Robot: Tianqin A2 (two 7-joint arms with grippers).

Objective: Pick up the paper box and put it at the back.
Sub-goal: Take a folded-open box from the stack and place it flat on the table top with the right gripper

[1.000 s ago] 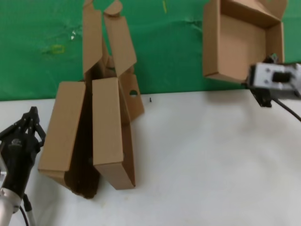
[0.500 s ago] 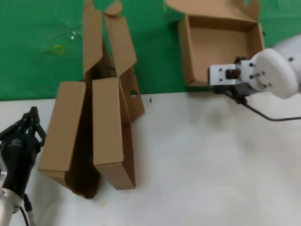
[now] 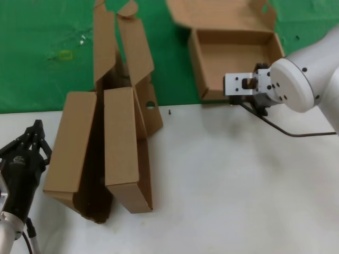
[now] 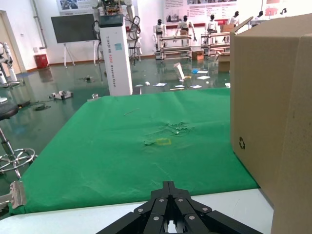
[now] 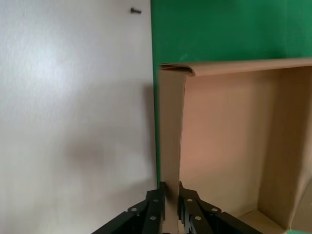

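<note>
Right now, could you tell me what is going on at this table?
The right end effector is shut on the near side wall of the open paper box, holding it over the green cloth at the back of the white tabletop; whether the box rests on the cloth cannot be told. The left end effector waits shut near the tabletop's front left edge, beside two other brown cardboard boxes that lean together across the cloth's front edge.

Right gripper [image 5: 170, 199], jaws pinched on a thin wall, reaches forward; left gripper [image 3: 33, 138] rests low at left, jaws together.
</note>
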